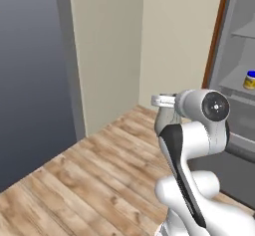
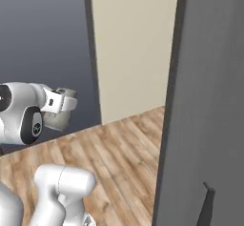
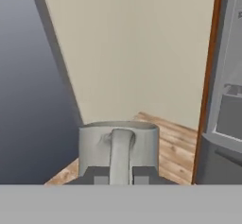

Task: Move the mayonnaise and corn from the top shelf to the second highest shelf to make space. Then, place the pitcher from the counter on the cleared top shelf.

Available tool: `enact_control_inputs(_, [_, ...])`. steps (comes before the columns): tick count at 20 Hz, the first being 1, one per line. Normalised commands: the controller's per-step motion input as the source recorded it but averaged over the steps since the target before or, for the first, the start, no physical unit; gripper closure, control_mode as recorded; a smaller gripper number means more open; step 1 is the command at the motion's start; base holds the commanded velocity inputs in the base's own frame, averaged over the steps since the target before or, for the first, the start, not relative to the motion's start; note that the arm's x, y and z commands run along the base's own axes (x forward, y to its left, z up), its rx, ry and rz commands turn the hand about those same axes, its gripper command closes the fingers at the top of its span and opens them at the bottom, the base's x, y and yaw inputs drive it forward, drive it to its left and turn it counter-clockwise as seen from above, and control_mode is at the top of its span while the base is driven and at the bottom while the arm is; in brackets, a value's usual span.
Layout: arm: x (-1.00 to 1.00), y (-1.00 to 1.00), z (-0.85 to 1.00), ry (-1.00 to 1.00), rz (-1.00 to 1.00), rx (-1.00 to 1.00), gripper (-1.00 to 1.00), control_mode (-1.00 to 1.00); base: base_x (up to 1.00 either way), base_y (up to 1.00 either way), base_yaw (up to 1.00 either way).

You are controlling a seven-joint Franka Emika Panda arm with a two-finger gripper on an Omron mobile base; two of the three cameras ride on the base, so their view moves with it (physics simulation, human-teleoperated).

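Arm folded at the elbow, gripper (image 3: 119, 175) pinching the pitcher (image 3: 118, 147) by its handle — mayonnaise (image 1: 250, 79) shelved beyond.

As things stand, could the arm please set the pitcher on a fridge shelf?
Probably not yet. The gripper is shut on the pitcher, but the fridge shelves lie off to the right, beyond the arm.
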Motion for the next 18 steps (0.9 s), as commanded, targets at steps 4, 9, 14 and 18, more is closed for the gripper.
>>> enact_control_inputs(4, [0.00, 0.00, 0.00, 0.00, 0.00, 0.00, 1.00, 1.00, 0.34, 0.39, -0.47])
enact_control_inputs(9, [0.00, 0.00, 0.00, 0.00, 0.00, 0.00, 1.00, 1.00, 0.45, 0.18, -0.44])
enact_control_inputs(14, [0.00, 0.00, 0.00, 0.00, 0.00, 0.00, 1.00, 1.00, 0.58, 0.01, -0.40])
enact_control_inputs(18, [0.00, 0.00, 0.00, 0.00, 0.00, 0.00, 1.00, 1.00, 0.64, 0.02, -0.36])
